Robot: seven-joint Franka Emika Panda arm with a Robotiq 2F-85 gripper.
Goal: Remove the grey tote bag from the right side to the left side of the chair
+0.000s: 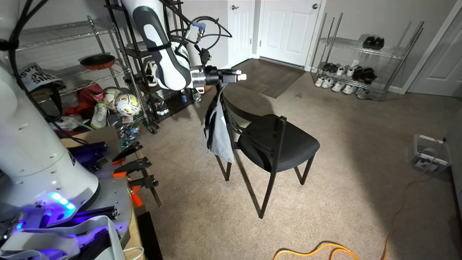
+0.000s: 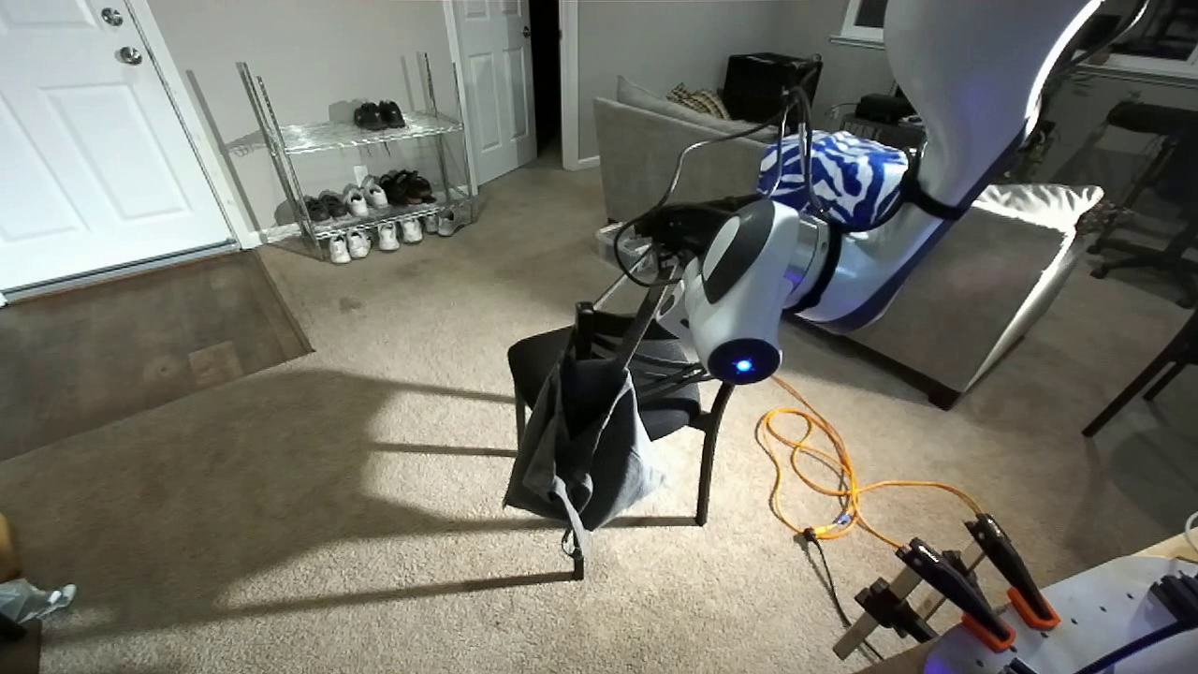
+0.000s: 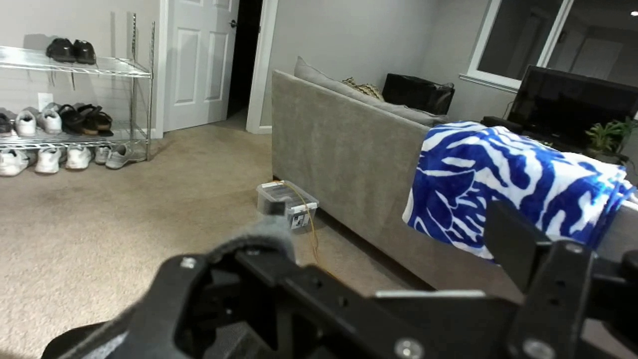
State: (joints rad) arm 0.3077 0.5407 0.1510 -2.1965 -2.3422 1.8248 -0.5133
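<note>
The grey tote bag hangs at one post of the chair's backrest, in both exterior views (image 1: 221, 139) (image 2: 613, 459). Its lower part droops above the carpet. The black chair (image 1: 294, 146) stands upright; it also shows in an exterior view (image 2: 538, 360), partly behind the bag and arm. My gripper (image 1: 241, 76) is level above the backrest, by the bag's upper end. In the wrist view the gripper (image 3: 391, 219) has its fingers wide apart. A blurred grey cloth strap (image 3: 261, 239) lies over the left finger; whether it loops fully around is unclear. Nothing is pinched between the fingers.
Wire racks (image 1: 83, 68) stand near the arm's base, and a shoe rack (image 1: 364, 54) by the far wall. A sofa (image 3: 344, 139) with a blue-white blanket (image 3: 478, 184) and a plastic bin (image 3: 289, 199) are beyond. An orange cord (image 2: 833, 468) lies on the carpet.
</note>
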